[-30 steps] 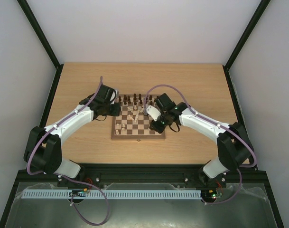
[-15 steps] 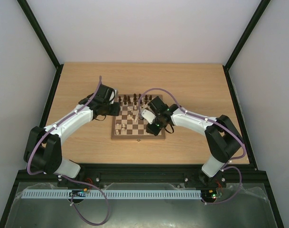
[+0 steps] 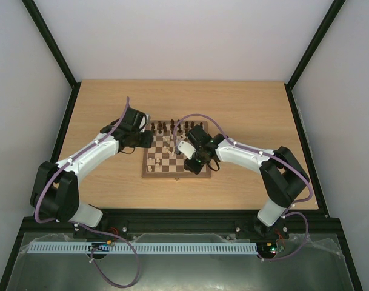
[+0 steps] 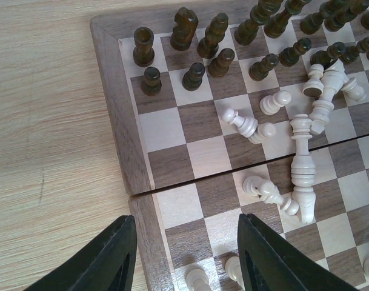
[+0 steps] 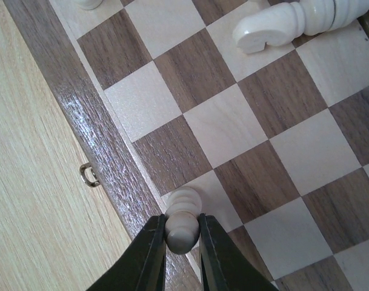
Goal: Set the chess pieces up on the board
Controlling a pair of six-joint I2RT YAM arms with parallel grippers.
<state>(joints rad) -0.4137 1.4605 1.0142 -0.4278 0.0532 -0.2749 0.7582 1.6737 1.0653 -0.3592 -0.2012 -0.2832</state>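
Item: pawn (image 5: pixel 183 209), pinched in my right gripper (image 5: pixel 183 229), long axis along the fingers, over a light edge square of the board (image 5: pixel 111 163); left gripper (image 4: pixel 185 223) part-open, empty.

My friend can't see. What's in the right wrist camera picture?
The right gripper pinches a pale chess piece above a square by the brown frame of the board. A toppled pale piece lies farther along the board.
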